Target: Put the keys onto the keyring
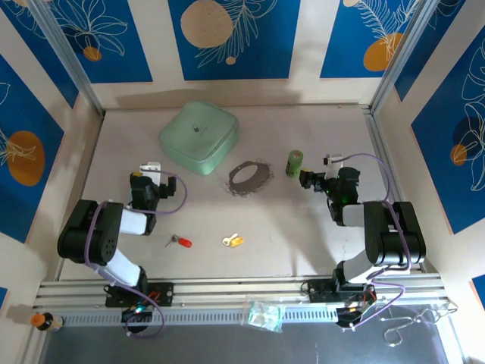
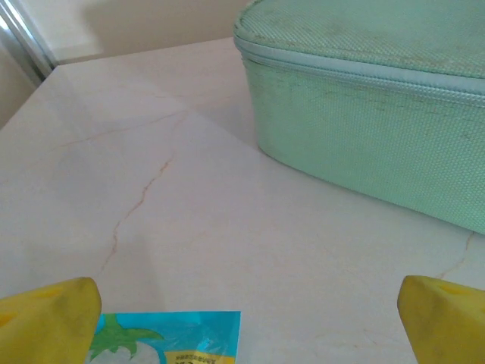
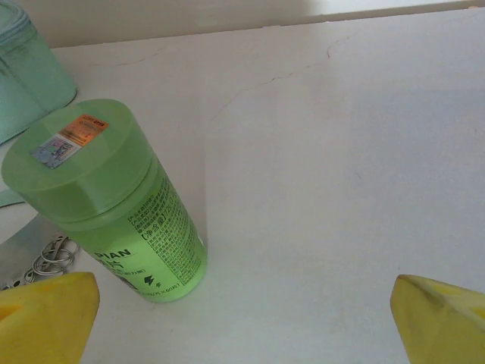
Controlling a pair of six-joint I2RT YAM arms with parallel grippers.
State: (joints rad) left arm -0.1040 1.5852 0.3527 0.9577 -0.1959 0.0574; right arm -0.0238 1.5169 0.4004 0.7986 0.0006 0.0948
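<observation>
- Two keys are laid apart on the near middle of the desk point(image 1: 303, 235): the red-headed key point(image 1: 180, 243) to the left, the yellow-headed key point(image 1: 233, 241) to the right.
- The keyring point(image 1: 250, 178) is laid farther back, between the pale green case point(image 1: 198, 136) and the green cylinder point(image 1: 294, 163).
- The left end effector point(image 2: 242, 322) is held wide open and empty, near the case.
- The right end effector point(image 3: 242, 322) is held wide open and empty, near the cylinder.
</observation>
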